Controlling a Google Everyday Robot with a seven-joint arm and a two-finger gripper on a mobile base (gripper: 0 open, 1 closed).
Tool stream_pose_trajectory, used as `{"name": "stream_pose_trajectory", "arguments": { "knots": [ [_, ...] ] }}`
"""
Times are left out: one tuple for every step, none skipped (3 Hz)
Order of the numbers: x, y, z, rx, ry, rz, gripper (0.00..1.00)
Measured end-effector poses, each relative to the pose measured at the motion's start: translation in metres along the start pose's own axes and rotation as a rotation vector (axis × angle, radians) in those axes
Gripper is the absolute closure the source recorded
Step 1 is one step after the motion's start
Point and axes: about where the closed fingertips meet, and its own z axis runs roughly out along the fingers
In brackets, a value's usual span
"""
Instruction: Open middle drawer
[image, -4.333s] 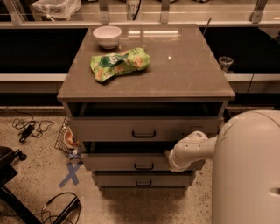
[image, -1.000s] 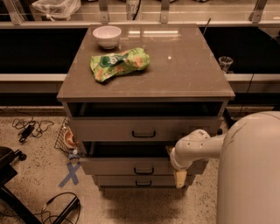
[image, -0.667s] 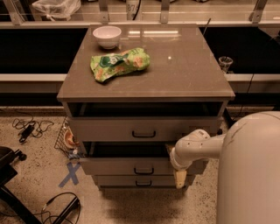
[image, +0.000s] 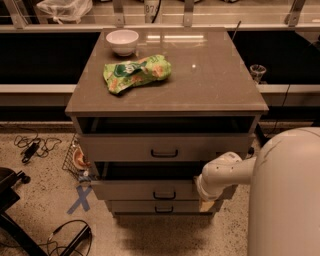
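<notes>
The middle drawer (image: 145, 190) is the second of three in a grey-tan cabinet. It stands pulled partly out, with a dark gap above its front, and has a small black bar handle (image: 164, 195). My gripper (image: 205, 203) is at the right end of the drawer's front, below my white wrist (image: 216, 178). It is off to the right of the handle and mostly hidden behind the wrist. The taller top drawer (image: 165, 147) is also partly out. The slim bottom drawer (image: 157, 206) looks closed.
On the cabinet top (image: 210, 85) lie a white bowl (image: 122, 41) and a green snack bag (image: 136, 73). My white body (image: 287, 195) fills the lower right. Cables (image: 32, 146), a wire basket (image: 75, 159) and a blue tape cross (image: 81, 198) are on the floor to the left.
Since the oldest frame the middle drawer's front has come further out and my wrist and gripper have stayed at about the same height. My wrist and gripper have shifted slightly over the last second.
</notes>
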Motion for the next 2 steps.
{"name": "stream_pose_trajectory", "arguments": {
  "knots": [
    [0.0177, 0.0365, -0.0035, -0.055, 0.028, 0.092, 0.60],
    [0.0168, 0.0351, -0.0114, -0.055, 0.028, 0.092, 0.91]
  ]
}}
